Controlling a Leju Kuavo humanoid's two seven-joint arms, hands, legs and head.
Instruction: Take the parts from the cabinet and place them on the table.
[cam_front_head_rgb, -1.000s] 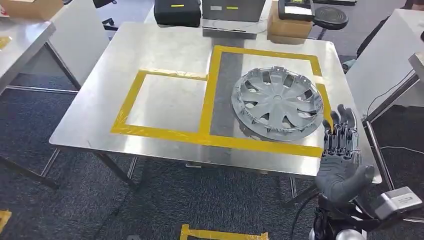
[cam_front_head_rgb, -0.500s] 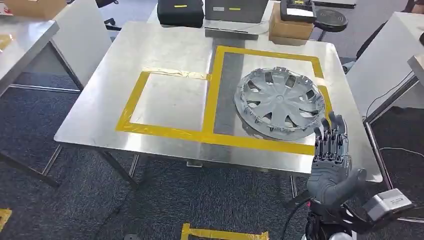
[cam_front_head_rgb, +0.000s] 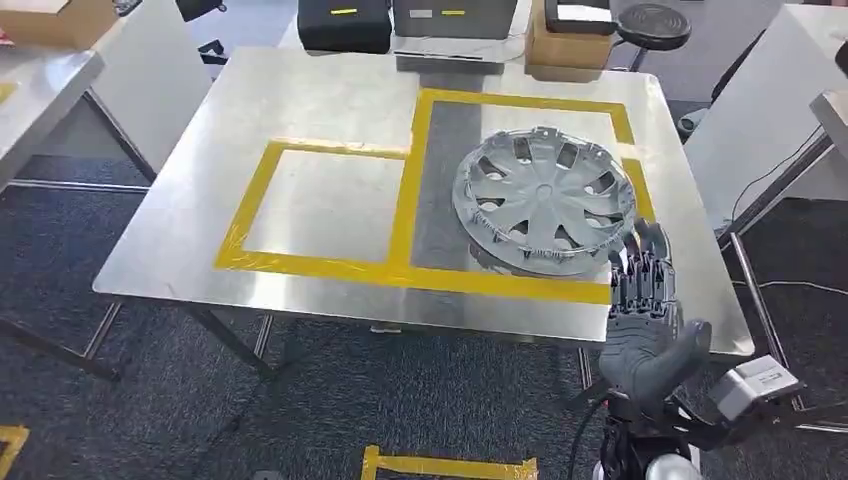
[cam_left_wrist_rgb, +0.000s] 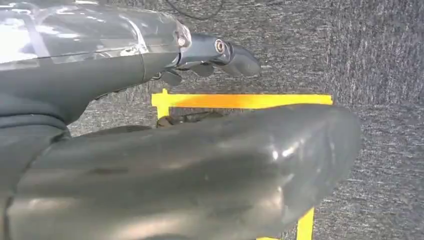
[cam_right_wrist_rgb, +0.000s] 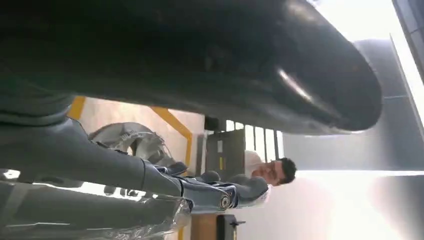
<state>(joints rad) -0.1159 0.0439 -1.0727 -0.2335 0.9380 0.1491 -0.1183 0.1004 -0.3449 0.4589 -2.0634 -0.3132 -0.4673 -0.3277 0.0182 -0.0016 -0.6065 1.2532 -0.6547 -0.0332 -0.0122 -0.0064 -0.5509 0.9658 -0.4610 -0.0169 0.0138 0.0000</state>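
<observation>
Right hand (cam_front_head_rgb: 645, 315) is hovering lower right of the head view, fingers extended and apart, holding nothing, fingertips just beside the hubcap's near rim. Silver hubcap (cam_front_head_rgb: 545, 198) is lying flat on the steel table (cam_front_head_rgb: 320, 95), right of centre, inside the right yellow tape rectangle (cam_front_head_rgb: 432, 102).

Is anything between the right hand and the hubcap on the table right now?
Nothing visible. In the head view the right hand hovers open at the table's near right edge, fingertips just short of the hubcap, which lies flat inside the right-hand yellow tape frame.
</observation>
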